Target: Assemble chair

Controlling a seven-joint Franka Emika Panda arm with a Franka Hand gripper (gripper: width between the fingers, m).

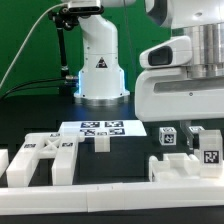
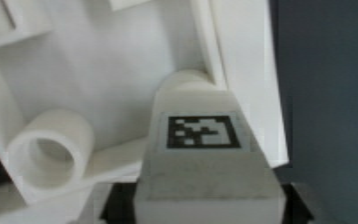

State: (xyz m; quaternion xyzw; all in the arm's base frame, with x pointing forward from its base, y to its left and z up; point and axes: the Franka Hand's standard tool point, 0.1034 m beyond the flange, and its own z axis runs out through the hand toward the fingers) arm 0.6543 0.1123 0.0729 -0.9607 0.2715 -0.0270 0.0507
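Note:
In the wrist view my gripper (image 2: pixel 208 203) is shut on a matte white tapered chair part (image 2: pixel 202 120) with a square black-and-white tag. A black finger (image 2: pixel 126 203) presses on each side of it. Behind the part lie a white slotted panel (image 2: pixel 87 60) and a hollow round white socket (image 2: pixel 43 152). In the exterior view my gripper (image 1: pixel 192 133) hangs low at the exterior view's right, among tagged white cubes (image 1: pixel 167 137) and over a flat chair panel (image 1: pixel 185 168). Another slotted chair panel (image 1: pixel 45 158) lies at the exterior view's left, with a small block (image 1: pixel 100 141) beside it.
The marker board (image 1: pixel 95 128) lies mid-table in front of the arm's base (image 1: pixel 100 75). A low white rail (image 1: pixel 110 200) borders the black table's near edge. Cables hang behind the base.

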